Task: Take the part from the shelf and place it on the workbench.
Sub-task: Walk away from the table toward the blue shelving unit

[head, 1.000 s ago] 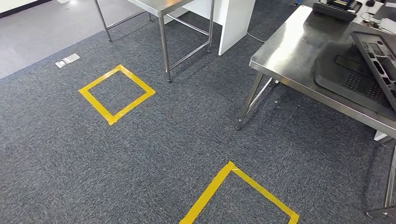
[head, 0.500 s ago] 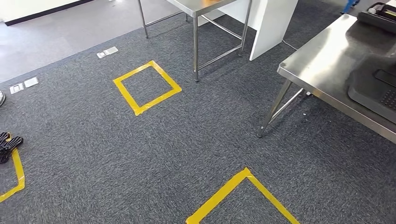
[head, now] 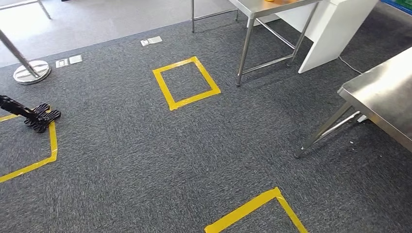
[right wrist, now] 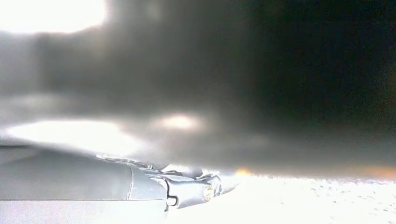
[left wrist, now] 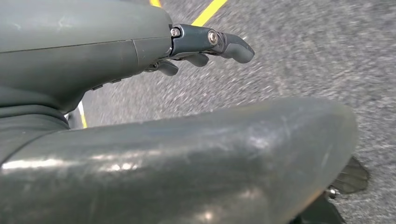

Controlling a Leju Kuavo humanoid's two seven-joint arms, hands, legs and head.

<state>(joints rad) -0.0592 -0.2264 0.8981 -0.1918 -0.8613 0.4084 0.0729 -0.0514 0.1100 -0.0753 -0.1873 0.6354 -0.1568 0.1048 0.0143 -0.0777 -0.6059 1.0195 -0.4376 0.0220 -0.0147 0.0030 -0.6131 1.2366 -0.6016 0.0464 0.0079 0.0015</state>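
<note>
Grey carpet floor [head: 121, 160] with yellow tape squares [head: 186, 82]; steel desk [head: 384, 94] at 3 o'clock, a second table [head: 272, 6] at 1 o'clock. Left hand [left wrist: 205, 44] hangs over the carpet, fingers slightly curled, holding nothing. Right hand [right wrist: 187, 186]: its state cannot be told through the glare. Part and shelf unseen, so weight, stiffness and grasp point cannot be judged.

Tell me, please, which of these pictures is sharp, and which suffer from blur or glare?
Head view: sharp and evenly lit, with soft glare on the steel table. Left wrist view: the carpet is smeared by motion blur, while the left hand stays fairly sharp. Right wrist view: the worst, overexposed white patches, a dark blurred mass, the right hand barely readable.
</note>
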